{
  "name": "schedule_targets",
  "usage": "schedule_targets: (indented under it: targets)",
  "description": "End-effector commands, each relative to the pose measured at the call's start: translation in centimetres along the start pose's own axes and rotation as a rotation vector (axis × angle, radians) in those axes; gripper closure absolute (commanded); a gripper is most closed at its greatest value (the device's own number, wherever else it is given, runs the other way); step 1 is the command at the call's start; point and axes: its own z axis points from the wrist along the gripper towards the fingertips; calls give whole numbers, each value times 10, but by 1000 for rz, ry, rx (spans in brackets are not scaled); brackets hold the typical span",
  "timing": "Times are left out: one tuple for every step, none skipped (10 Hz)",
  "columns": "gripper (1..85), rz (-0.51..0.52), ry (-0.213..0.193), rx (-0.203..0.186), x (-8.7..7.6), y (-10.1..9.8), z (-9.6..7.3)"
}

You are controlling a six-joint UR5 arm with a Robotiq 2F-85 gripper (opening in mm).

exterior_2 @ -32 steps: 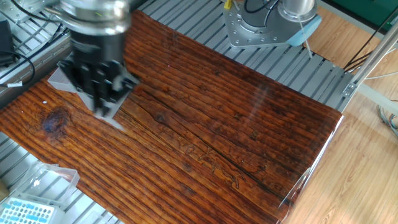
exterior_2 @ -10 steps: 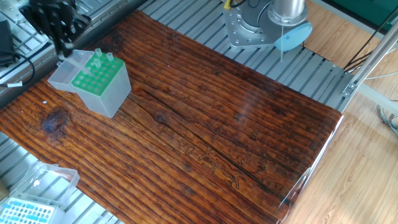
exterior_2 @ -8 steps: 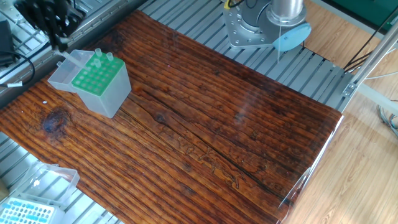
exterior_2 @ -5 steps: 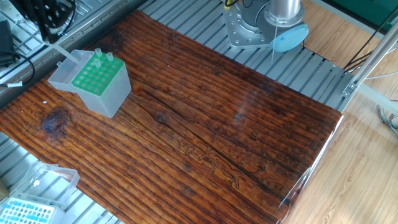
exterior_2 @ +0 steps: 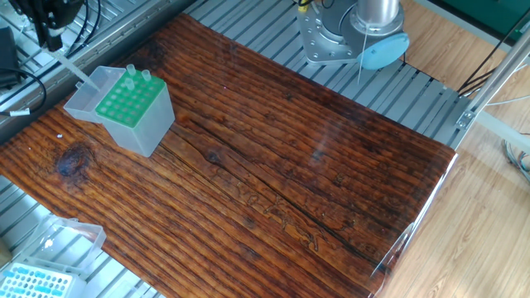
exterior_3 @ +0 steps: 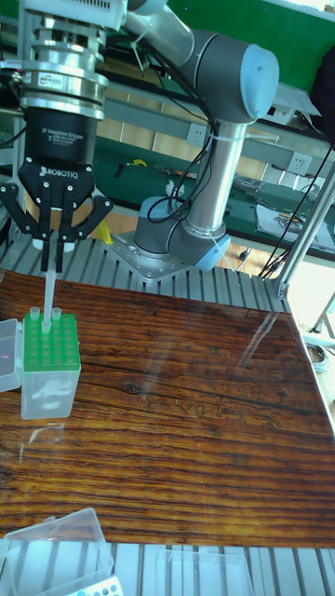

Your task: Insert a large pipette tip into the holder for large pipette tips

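My gripper (exterior_3: 53, 265) hangs above the far left of the wooden table and appears at the top left corner (exterior_2: 50, 43) of the fixed view. It is shut on the large pipette tip (exterior_3: 48, 296), a clear slender cone pointing down (exterior_2: 73, 68). Below it stands the holder for large pipette tips (exterior_3: 46, 386), a translucent box with a green grid top (exterior_2: 124, 101). The held tip's point hovers at the grid's back edge; I cannot tell whether it touches. Two tips (exterior_2: 138, 76) stand in the back row. The clear lid (exterior_2: 83, 98) lies open beside the box.
A flatter box with a light-blue grid (exterior_2: 35, 283) and its clear lid (exterior_2: 68, 235) sit on the metal rails at the near left. The arm's base (exterior_2: 344, 37) is bolted behind the table's far edge. Cables (exterior_2: 16, 79) lie at the left.
The gripper, which was down over the holder, has risen up and away to the top left, uncovering the green top. The pipette tip has stayed between its fingers.
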Motion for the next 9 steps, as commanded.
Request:
schedule_targets:
  targets:
    - [847,11,-68,-22,-12,-8,12]
    - [847,2,-57,-28,-4,-16,25]
    - [847,23,-38,-15,2,-18,33]
    - [847,46,-14,1,6,-16,36]
    - [847,65,17,-6,12,-10,40]
    - [847,58,30,-1,12,-9,40]
    - [847,45,31,8,9,-6,35]
    - [847,19,4,21,-2,-5,29]
    - [847,-16,-26,4,-12,1,22]
